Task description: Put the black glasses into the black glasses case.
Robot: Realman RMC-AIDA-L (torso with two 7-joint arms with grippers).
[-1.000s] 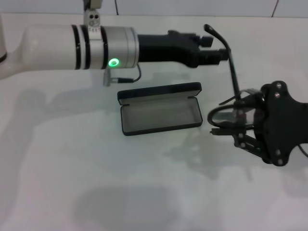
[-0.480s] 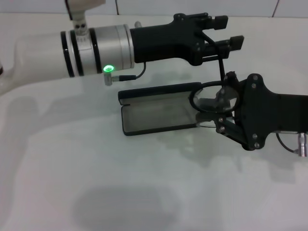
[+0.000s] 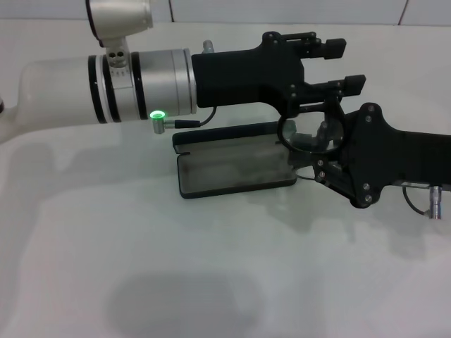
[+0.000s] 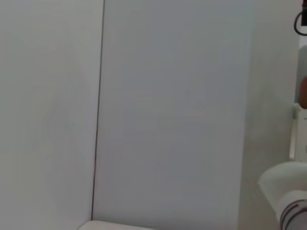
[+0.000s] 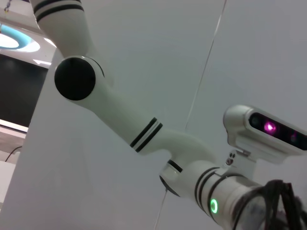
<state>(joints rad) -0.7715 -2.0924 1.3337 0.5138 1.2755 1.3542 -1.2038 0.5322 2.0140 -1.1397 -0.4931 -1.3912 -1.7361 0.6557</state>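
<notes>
I see the case (image 3: pixel 236 158) open on the table (image 3: pixel 211 282). Right claw (image 3: pixel 325 144) grips the glasses (image 3: pixel 310 134) at its right end; left claw (image 3: pixel 338 67) open just behind, fingers apart.

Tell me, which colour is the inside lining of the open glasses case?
Grey, inside the black glasses case; it shows best in the head view.

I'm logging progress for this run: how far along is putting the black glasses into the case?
Done: the rectangular black glasses case lies open on the white table, its grey lining bare. In hand: the thin black-framed glasses hang at the case's right end, between the left gripper and the right gripper. Left: lowering the glasses into the case and letting go.
</notes>
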